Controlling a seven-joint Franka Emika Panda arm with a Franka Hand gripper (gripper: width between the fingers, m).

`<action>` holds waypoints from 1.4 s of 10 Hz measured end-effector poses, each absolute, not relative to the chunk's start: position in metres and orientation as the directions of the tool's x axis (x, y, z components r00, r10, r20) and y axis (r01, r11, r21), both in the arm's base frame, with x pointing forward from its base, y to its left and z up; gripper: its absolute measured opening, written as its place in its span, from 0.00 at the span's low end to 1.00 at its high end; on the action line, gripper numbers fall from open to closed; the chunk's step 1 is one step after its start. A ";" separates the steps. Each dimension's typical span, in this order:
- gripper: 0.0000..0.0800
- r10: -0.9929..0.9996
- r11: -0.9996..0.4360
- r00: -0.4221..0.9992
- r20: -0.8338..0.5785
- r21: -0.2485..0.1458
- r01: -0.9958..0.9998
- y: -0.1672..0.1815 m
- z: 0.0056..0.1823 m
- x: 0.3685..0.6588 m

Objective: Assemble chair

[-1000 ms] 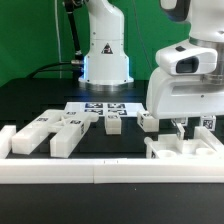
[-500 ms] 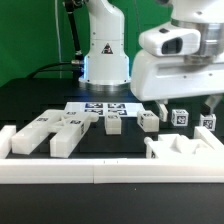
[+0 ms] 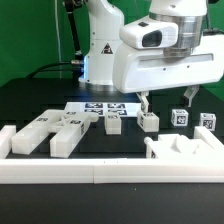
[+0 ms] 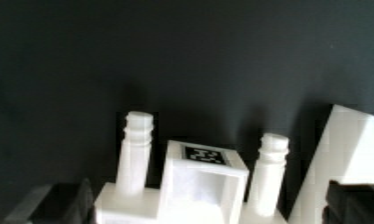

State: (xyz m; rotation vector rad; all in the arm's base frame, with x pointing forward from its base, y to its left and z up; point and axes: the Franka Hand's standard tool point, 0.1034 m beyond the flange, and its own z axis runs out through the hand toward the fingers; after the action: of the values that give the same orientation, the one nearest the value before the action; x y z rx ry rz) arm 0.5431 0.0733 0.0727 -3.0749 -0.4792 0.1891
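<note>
Jaws: mine, spread wide and empty, hanging over the black table [image 3: 25, 105] to the exterior view's right of the flat white marker board [image 3: 98, 107]. Chair stock: small matte white tagged cubes [image 3: 181, 117], three, below me on that same side of the board; blocky white bars [image 3: 62, 135] on its other side. Handling, by my judgement: centre one cube between the jaws, square to its flat faces, descend straight, close low.

- Two matte white blocky bars [image 3: 36, 130] lie side by side on the black tabletop [image 3: 40, 100], at the exterior view's left.
- A short white tagged block [image 3: 112, 122] stands right of them.
- Farther right, a first white tagged cube [image 3: 148, 122], a second cube [image 3: 181, 117] and a third cube [image 3: 207, 121] sit apart in a row.
- A flat white notched slab [image 3: 185, 150] lies in front.
</note>
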 end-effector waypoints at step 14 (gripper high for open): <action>0.81 0.199 -0.978 0.848 -0.491 -0.046 0.203 0.064 0.047 0.463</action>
State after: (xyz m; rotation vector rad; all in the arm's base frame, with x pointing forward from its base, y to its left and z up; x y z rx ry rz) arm 0.4635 0.0639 0.0473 -3.0267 -0.3294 0.8035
